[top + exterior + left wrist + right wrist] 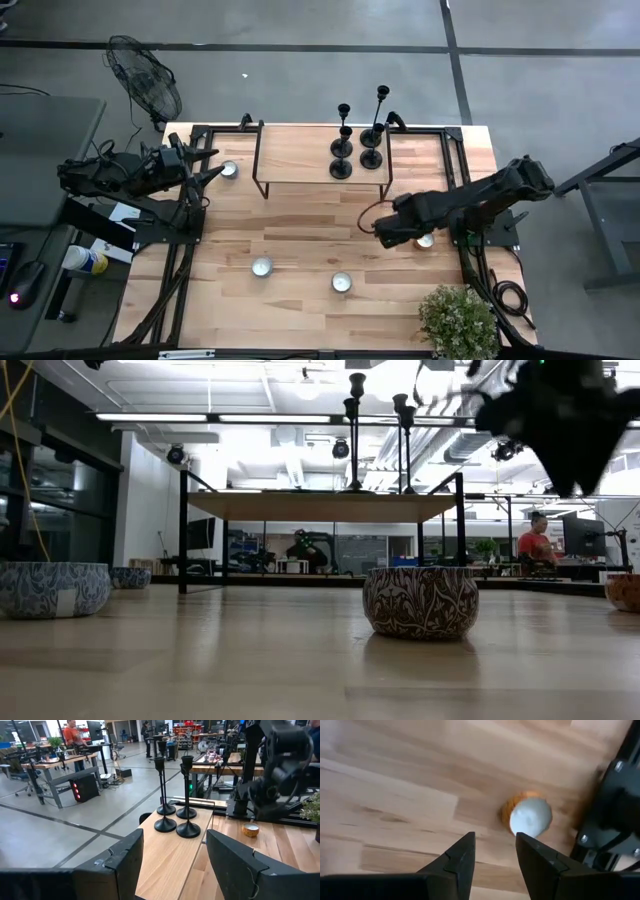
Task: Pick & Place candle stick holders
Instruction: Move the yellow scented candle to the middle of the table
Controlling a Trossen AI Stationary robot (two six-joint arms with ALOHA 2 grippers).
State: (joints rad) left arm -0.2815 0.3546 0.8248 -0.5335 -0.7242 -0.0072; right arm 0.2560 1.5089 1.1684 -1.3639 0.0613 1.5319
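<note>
Several black candle stick holders (342, 168) stand close together on the right end of a raised wooden shelf (300, 150) at the back of the table. In the left wrist view the candle stick holders (188, 829) stand upright at the far end of the shelf top, well beyond my fingers. My left gripper (215, 172) (175, 837) is open and empty at the shelf's left end. My right gripper (385, 232) (495, 842) hovers open over bare table in front of the shelf, next to an orange candle bowl (527, 815). The low view shows the holders (352, 440) on top of the shelf.
Small candle bowls sit on the table: one by the left gripper (229, 170), two near the front (262, 267) (342, 283), one by the right gripper (425, 240). A potted plant (458, 320) stands at the front right corner. People stand far off in the room.
</note>
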